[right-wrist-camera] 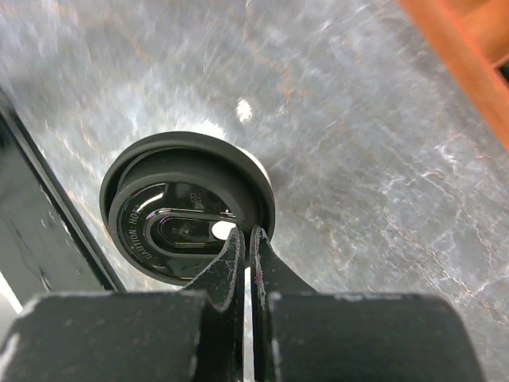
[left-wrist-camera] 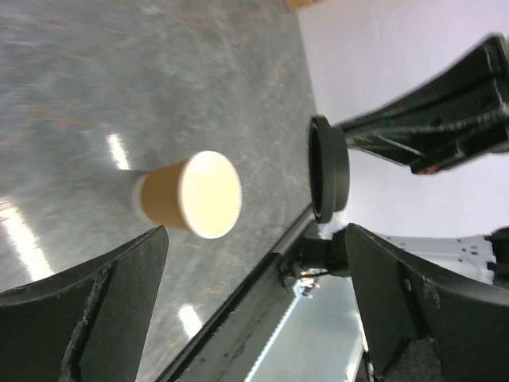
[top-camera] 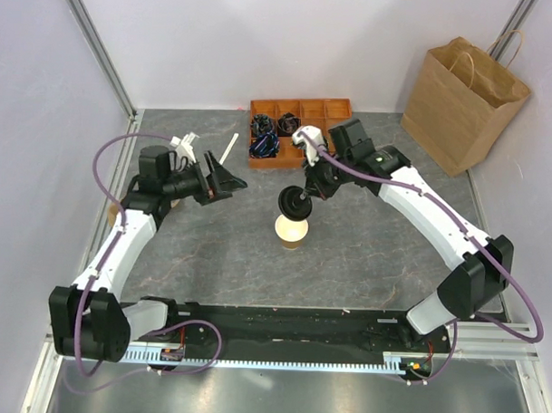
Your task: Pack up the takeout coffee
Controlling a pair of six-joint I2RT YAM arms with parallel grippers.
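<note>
**A:** Where do we stand with the takeout coffee?

**B:** At the lidding step, as we read it. The paper cup [top-camera: 291, 232] stands upright and open-topped in the middle of the bench [top-camera: 365, 255]. The black lid [top-camera: 295, 204] hangs just above its mouth and is not seated yet.

**A:** Who has the lid?

**B:** Our right fingers [right-wrist-camera: 238, 267]. They are pressed almost together, pinching the lid by one edge of its rim, its top face turned up toward the wrist camera.

**A:** And the other side?

**B:** Our left fingers [top-camera: 225, 179] are spread wide, holding nothing and touching nothing. They point at the cup from its left, apart from it.

**A:** So what does the next move ask of us?

**B:** We judge the lid has to be centred over the rim, levelled, then pressed down evenly until it seats. Gripped at one edge it may tilt, and a light cup could slide or tip under a lopsided push, so we might bring the left in to steady it. Only then comes the carry to the paper bag [top-camera: 465, 104] — it stands at the far right corner, well apart from the cup.
</note>
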